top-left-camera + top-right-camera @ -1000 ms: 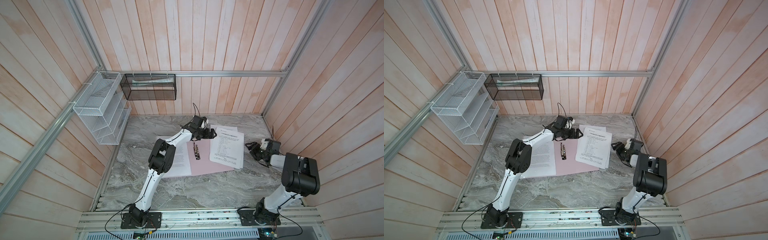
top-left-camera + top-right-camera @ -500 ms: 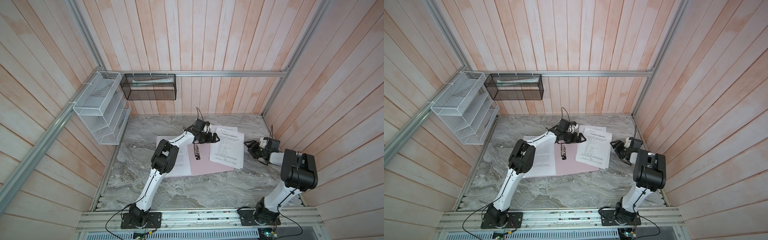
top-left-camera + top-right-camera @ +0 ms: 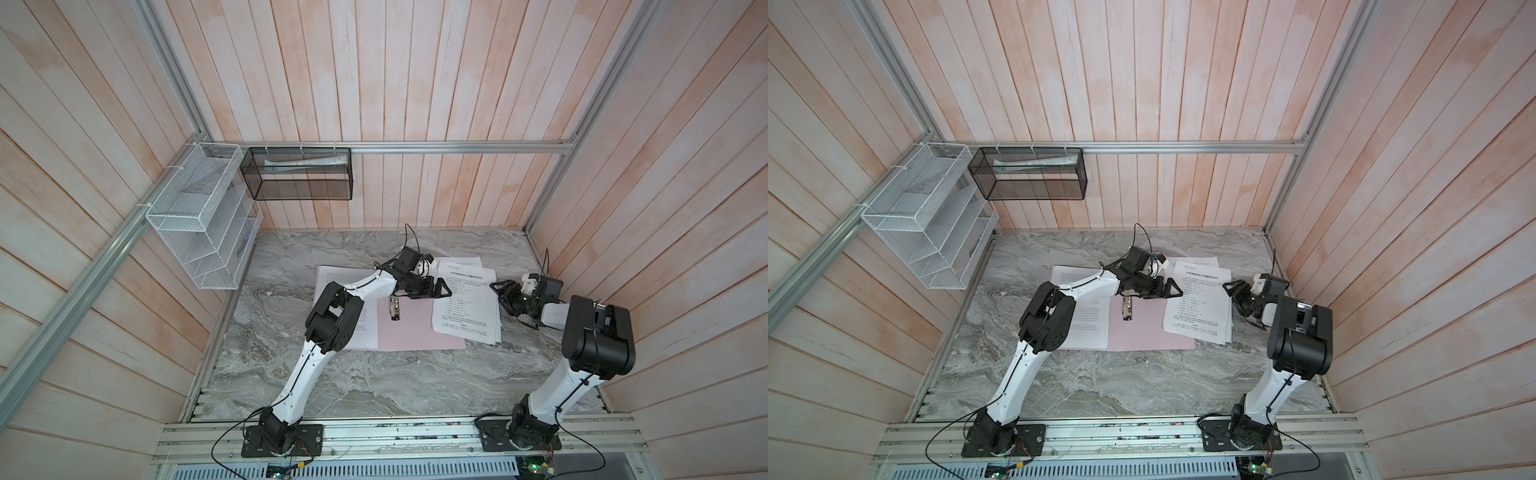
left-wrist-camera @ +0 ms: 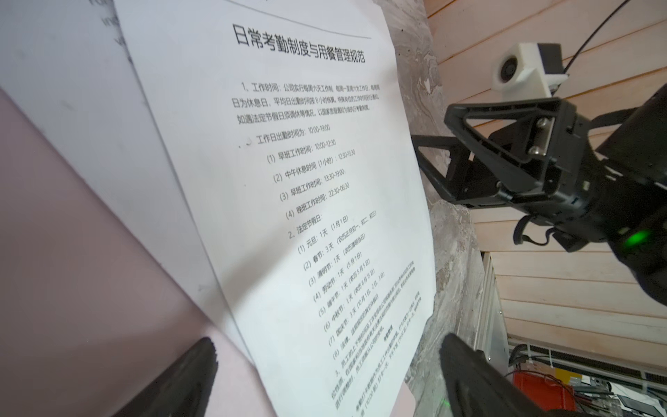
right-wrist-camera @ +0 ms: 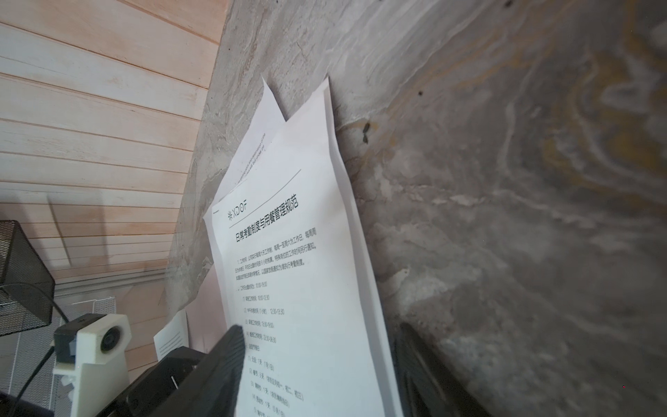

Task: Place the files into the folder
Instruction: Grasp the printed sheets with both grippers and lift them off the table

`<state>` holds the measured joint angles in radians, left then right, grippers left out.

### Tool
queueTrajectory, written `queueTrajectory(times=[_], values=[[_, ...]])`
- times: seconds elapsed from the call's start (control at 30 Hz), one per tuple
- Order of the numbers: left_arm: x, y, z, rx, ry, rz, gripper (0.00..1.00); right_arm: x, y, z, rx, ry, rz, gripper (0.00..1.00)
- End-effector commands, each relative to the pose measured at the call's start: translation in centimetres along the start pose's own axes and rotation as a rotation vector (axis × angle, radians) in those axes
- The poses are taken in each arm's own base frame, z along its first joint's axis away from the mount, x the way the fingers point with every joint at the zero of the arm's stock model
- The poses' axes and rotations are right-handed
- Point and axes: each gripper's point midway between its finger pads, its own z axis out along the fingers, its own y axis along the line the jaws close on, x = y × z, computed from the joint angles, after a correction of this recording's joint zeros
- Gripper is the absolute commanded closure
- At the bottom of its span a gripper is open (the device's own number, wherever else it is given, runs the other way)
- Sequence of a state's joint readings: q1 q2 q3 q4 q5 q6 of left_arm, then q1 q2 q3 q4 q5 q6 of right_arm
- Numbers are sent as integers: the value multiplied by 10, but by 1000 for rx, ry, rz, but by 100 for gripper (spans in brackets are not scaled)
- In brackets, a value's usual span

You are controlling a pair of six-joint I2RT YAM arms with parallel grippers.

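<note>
The pink folder lies open on the marble table, its metal clip at the spine. A white printed sheet covers its left half. The files are a stack with a bold heading, lying partly on the folder's right half and partly on the table. My left gripper hovers open at the stack's left edge. My right gripper is open and straddles the stack's right edge, one finger over the top sheet and one on the table side.
A white wire rack hangs on the left wall. A black mesh basket holding rolled papers hangs on the back wall. The wooden right wall stands close behind my right arm. Bare marble stretches toward the front rail.
My left gripper has moved toward the front and a little right, along the stack's left edge. My right gripper has stayed at the stack's right edge and its jaws have narrowed a little.
</note>
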<state>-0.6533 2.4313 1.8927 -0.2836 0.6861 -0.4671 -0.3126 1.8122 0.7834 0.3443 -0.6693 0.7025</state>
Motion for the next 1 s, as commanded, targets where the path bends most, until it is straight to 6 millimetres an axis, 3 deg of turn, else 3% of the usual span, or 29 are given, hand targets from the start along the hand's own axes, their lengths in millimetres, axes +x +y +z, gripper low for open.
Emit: queueTrajectory(times=[0.0, 0.2, 0.5, 0.6, 0.97], values=[[21, 26, -2, -44, 40, -46, 2, 4, 2, -1, -36, 22, -5, 39], [30, 38, -3, -48, 45, -60, 3, 13, 14, 2, -140, 71, 24, 47], [31, 51, -7, -47, 45, -76, 3, 32, 0, 15, -166, 162, 78, 57], [29, 52, -8, -45, 40, -78, 3, 36, 3, 16, -188, 177, 81, 64], [34, 53, -6, -43, 39, -93, 3, 50, 15, 26, -181, 222, 41, 72]])
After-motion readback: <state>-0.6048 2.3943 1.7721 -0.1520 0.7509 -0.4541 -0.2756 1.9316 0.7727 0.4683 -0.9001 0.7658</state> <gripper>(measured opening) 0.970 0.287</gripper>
